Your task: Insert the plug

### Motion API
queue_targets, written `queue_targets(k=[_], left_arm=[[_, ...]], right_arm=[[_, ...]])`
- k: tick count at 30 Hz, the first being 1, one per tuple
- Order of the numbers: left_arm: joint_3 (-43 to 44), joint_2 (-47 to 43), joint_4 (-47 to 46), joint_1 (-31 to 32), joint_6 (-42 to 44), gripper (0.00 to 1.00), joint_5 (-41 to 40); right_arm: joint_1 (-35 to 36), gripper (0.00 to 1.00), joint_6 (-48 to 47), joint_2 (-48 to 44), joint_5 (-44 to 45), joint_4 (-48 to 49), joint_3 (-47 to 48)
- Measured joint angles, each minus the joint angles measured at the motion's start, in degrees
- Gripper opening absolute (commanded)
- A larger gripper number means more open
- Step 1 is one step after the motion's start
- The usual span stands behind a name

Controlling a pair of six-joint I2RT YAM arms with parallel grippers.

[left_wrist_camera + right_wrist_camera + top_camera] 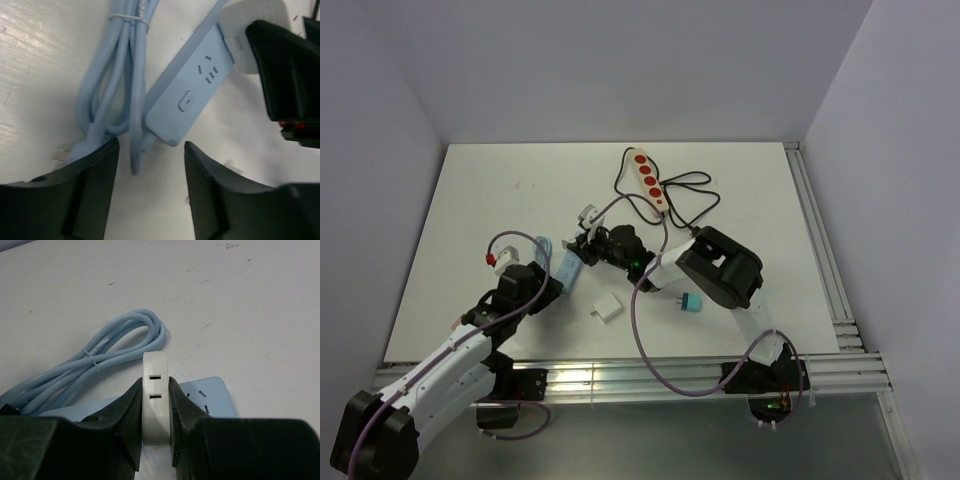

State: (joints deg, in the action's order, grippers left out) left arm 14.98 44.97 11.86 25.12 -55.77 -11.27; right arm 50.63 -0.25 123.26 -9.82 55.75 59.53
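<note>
White table (500, 200), walled at the back and on both sides; rails (832, 280) run along its right and near edges. Open surface lies at the far left and far right, while the middle is crowded.

From its base at the near right, the right arm reaches diagonally across to centre-left, gripper held nearly level. From the near-left corner, the left arm stretches up and right, ending close to the other.

Near the back edge lies a red-socket strip (648, 178), its black cord (692, 195) looping close to the right arm's elbow. Between the two claws the blue strip (192, 92) lies flat, its tied cable (115, 347) coiled beside it. On the near side sit a teal plug (691, 303), just beside that elbow, and a white cube (607, 309), apart from it.

Over one end of the blue strip the right gripper (155, 382) is clamped on the white plug (156, 365), held upright; whether its prongs are seated cannot be told. At the other end the left gripper (150, 145) has its jaws apart, with the strip's end and a cable loop at the mouth of the gap, unpinched.
</note>
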Motion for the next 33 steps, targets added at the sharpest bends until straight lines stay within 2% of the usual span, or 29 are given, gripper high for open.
queue_targets(k=[2, 5, 7, 9, 10, 11, 15, 21, 28, 33], left_arm=[[0.0, -1.1, 0.0, 0.0, -0.4, 0.76, 0.4], [0.0, -3.1, 0.3, 0.0, -0.4, 0.86, 0.7], [0.3, -4.2, 1.2, 0.0, -0.4, 0.89, 0.7], [1.0, -4.9, 2.6, 0.0, -0.4, 0.9, 0.7], [1.4, -5.1, 3.1, 0.0, -0.4, 0.91, 0.7], [1.8, -5.5, 3.7, 0.0, -0.3, 0.91, 0.7], [3.2, -7.3, 5.4, 0.0, 0.0, 0.91, 0.9], [4.7, -10.6, 7.2, 0.0, 0.6, 0.92, 1.5], [6.5, -12.2, 8.8, 0.0, 1.2, 0.89, 2.5], [6.6, -11.7, 8.7, 0.0, 1.2, 0.88, 4.6]], right_arm=[[0.0, 0.28, 0.5, -0.4, 0.2, -2.0, 0.7], [0.0, 0.38, 1.4, -1.0, 0.6, -5.3, 1.9], [0.0, 0.45, 2.1, -1.4, 1.6, -11.3, 2.1], [0.0, 0.53, 2.5, -1.7, 1.8, -12.6, 2.6], [0.0, 0.68, 2.9, -2.1, 1.8, -14.1, 3.1], [0.0, 0.91, 3.4, -2.5, 1.9, -15.4, 3.3], [-0.1, 0.95, 4.5, -5.0, 2.2, -21.1, 3.3], [-0.4, 0.95, 6.7, -10.4, 2.6, -28.5, -0.6], [-0.1, 0.96, 11.3, -24.8, 7.3, -33.8, -14.1], [0.4, 0.96, 19.3, -32.3, 10.7, -45.2, -14.3]])
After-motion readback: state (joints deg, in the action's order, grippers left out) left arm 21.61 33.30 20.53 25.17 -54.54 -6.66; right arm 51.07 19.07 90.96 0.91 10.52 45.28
